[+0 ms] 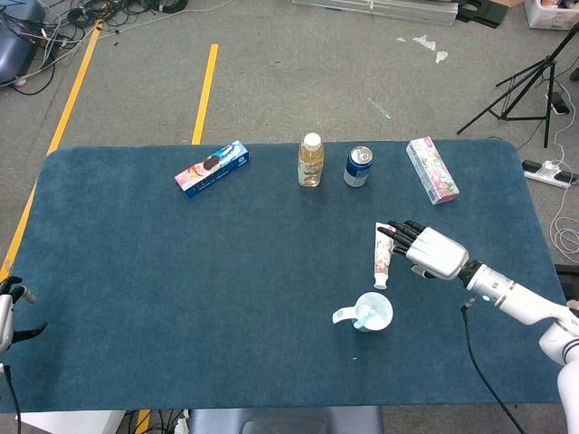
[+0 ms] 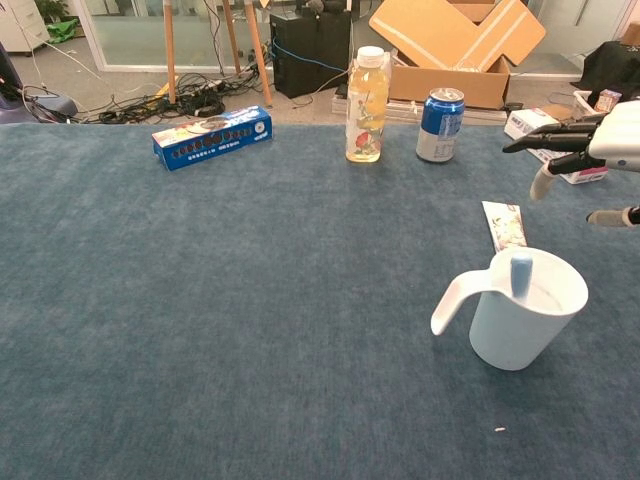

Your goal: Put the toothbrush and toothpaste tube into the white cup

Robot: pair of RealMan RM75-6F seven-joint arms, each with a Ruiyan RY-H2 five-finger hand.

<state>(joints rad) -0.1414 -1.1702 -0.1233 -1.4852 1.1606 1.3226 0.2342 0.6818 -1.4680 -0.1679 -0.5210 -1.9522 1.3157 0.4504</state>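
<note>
The white cup [image 1: 373, 313] [image 2: 527, 311] stands upright on the blue table, handle to its left. A light blue toothbrush [image 1: 364, 315] [image 2: 521, 274] stands inside it. Just behind the cup the toothpaste tube [image 1: 383, 254] [image 2: 504, 224] lies flat, cap toward the cup. My right hand [image 1: 425, 249] [image 2: 585, 143] hovers over the tube's right side with its fingers spread, holding nothing. My left hand [image 1: 9, 312] sits at the table's left edge, fingers apart, empty.
Along the far side of the table stand a blue cookie box [image 1: 212, 168] [image 2: 212, 136], a juice bottle [image 1: 310, 160] [image 2: 368, 104], a blue can [image 1: 359, 166] [image 2: 439, 124] and a floral box [image 1: 431, 169] [image 2: 545, 128]. Cables and a tripod are on the floor beyond.
</note>
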